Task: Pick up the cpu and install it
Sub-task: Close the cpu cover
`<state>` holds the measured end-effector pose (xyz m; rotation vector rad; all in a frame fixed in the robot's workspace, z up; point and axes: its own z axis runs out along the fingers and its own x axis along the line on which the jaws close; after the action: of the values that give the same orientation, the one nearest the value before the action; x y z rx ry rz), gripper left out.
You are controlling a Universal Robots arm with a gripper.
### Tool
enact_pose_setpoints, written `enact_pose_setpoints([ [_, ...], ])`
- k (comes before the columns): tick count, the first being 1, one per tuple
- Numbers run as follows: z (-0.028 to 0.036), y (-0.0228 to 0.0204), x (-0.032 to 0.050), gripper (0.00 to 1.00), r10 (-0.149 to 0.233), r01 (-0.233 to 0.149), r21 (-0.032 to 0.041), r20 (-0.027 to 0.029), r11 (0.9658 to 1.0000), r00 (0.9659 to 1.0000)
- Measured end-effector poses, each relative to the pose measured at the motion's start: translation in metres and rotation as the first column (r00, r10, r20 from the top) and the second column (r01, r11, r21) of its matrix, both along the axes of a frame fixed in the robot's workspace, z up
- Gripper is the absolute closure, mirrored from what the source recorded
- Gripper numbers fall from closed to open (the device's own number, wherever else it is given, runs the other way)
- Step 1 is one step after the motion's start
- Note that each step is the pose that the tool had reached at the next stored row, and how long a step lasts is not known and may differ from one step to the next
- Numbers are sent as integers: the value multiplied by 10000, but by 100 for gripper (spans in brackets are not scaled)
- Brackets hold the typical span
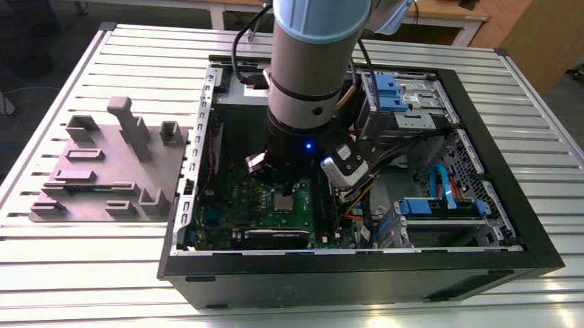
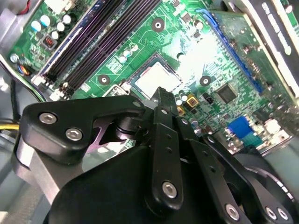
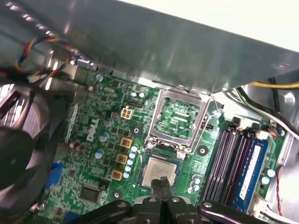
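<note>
Gripper (image 3: 161,180) closed and empty, tips just above the cpu (image 3: 159,171). It sits in the socket (image 3: 177,164) on the motherboard (image 1: 239,205), inside the case (image 1: 365,270), at the exterior view's lower centre. Its frame (image 3: 180,116) is raised.

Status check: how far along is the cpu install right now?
Looks done: the cpu lies flat in the socket, no longer carried. In hand: nothing. The pincer is shut, its tips right at the chip's edge; I cannot tell whether they touch it. Left: the socket's metal frame stands hinged open, not yet clamped down over the cpu.
</note>
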<state>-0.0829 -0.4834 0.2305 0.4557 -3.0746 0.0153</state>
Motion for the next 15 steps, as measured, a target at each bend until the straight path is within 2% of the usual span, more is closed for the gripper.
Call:
enact_pose_setpoints([
  [3,-6,0,0,89,551,-551,1,1,9985,9985],
  [7,-10,0,0,89,1178,-1178,1,0,9930,9930],
  [15,-10,0,0,89,1191,-1191,1,1,9929,9929],
])
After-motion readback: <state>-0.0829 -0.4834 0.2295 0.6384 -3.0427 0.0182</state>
